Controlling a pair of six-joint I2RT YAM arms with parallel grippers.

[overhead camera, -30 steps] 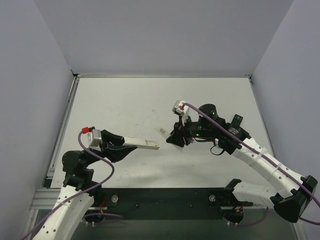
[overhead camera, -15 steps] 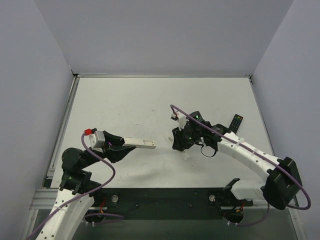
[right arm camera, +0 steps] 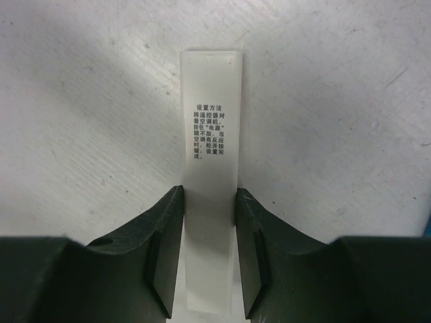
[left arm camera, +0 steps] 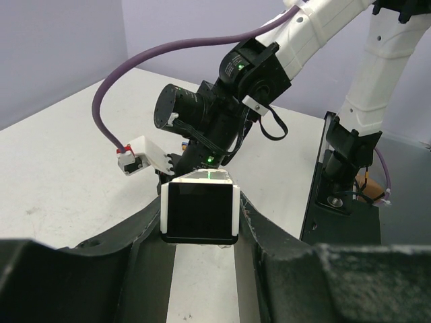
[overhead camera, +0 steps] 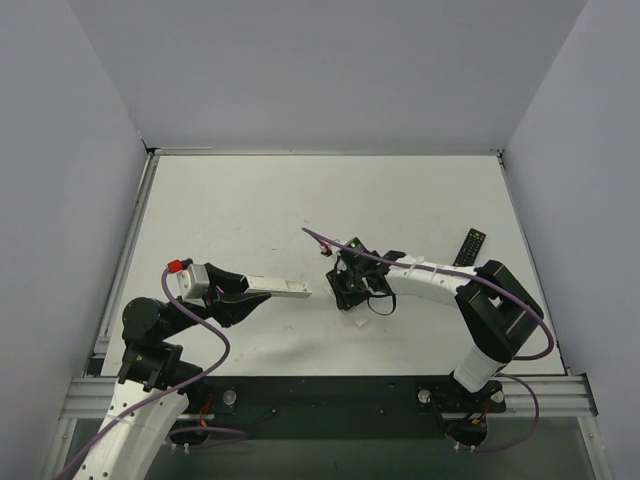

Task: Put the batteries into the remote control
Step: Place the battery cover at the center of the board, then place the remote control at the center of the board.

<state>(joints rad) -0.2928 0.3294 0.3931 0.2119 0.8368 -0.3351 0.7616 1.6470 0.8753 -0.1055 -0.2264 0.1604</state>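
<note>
At mid-table, right arm (overhead camera: pixel 430 275) reaches leftward, fingers (right arm camera: pixel 165 249) clasping a white strip (right arm camera: pixel 210 121).

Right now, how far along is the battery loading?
Done: the left gripper grips the remote control. In hand: the right gripper pinches a white printed strip, possibly the battery cover. Left: no batteries are clearly visible in any view, so loading them is not yet done.

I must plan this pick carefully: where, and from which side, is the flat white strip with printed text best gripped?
Probably grip the white strip across its two long edges, at the unprinted end, coming straight down. It lies flat on the table and looks thin, so only its narrow width suits a pinch; the right gripper flanks that end.
</note>
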